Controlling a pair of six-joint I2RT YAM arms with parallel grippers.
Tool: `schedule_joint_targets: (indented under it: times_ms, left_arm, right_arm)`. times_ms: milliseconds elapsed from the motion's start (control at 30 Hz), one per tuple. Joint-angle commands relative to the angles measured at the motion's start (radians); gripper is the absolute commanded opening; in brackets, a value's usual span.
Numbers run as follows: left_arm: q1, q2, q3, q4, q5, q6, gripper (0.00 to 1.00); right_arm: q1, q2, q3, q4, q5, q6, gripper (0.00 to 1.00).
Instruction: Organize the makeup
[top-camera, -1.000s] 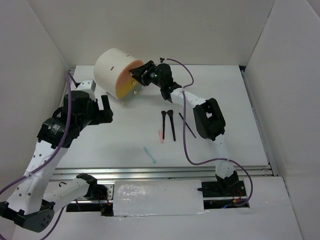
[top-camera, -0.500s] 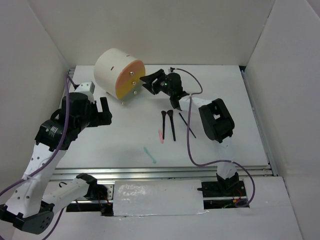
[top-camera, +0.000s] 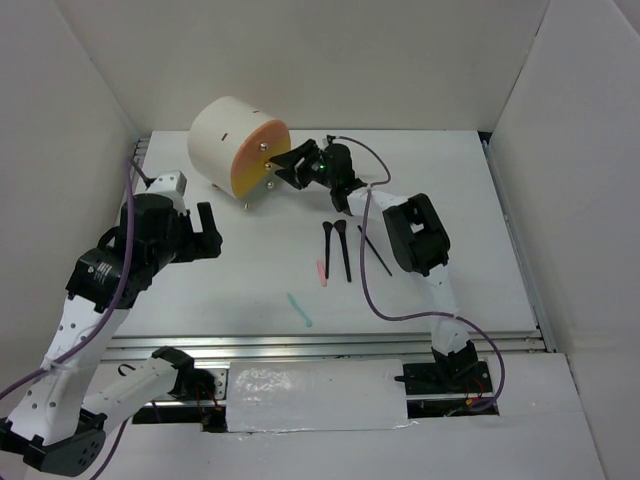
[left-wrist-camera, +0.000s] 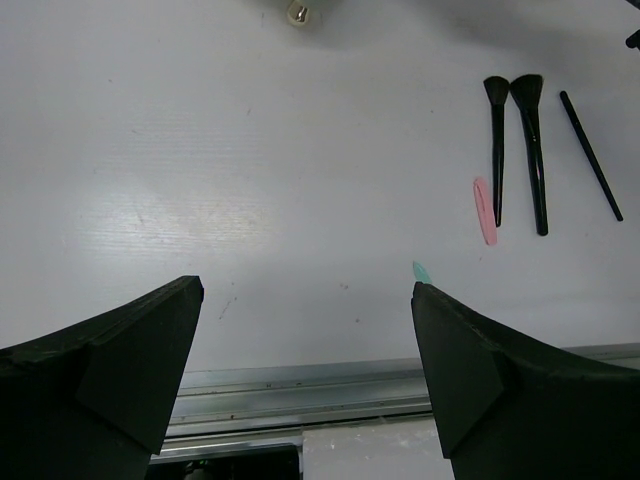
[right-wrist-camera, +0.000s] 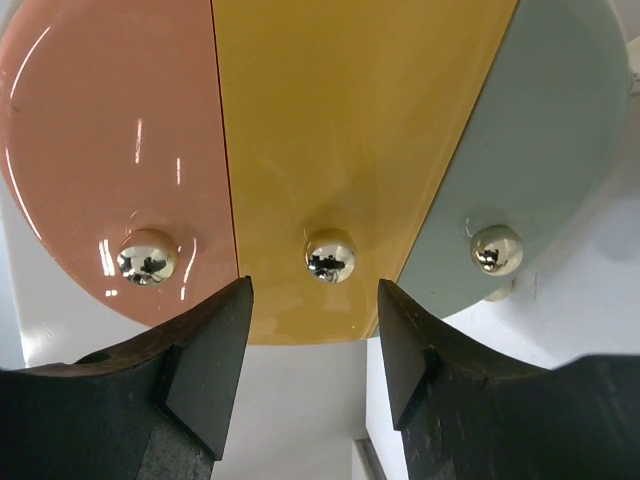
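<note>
Reaching toward the round box (top-camera: 225, 140), the right pincer (top-camera: 287, 166) stands released, its two fingers apart just in front of the yellow middle panel (right-wrist-camera: 340, 130), with the middle knob (right-wrist-camera: 330, 255) a little beyond the gap. The left pincer (top-camera: 203, 232) hangs over the left side of the desk (top-camera: 450, 200), also released and holding nothing. The makeup lies on the desk: two black brushes (top-camera: 344, 250) side by side, a thin black stick (top-camera: 375, 250) to their right, a pink stick (top-camera: 322, 272) just beside the left brush, and a teal stick (top-camera: 299, 310) apart, nearer to the front edge.
</note>
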Motion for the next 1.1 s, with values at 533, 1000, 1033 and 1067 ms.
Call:
schedule_joint_targets:
  times_ms: [533, 1000, 1033, 1067]
  left_arm:
    - [0.001, 0.001, -0.023, 0.022, 0.012, 0.007, 0.99]
    - [0.001, 0.022, -0.019, 0.034, 0.002, 0.038, 0.99]
    - [0.001, 0.024, -0.019, 0.034, 0.002, 0.040, 0.99]
    - [0.001, 0.024, -0.019, 0.036, 0.005, 0.040, 1.00]
  right_arm:
    - [0.025, 0.096, 0.140, -0.018, -0.045, 0.028, 0.52]
    - [0.036, 0.107, 0.138, 0.017, -0.019, 0.040, 0.20]
    - [0.036, 0.101, 0.129, 0.031, -0.016, 0.043, 0.18]
    - [0.037, 0.083, 0.097, 0.044, -0.011, 0.048, 0.17]
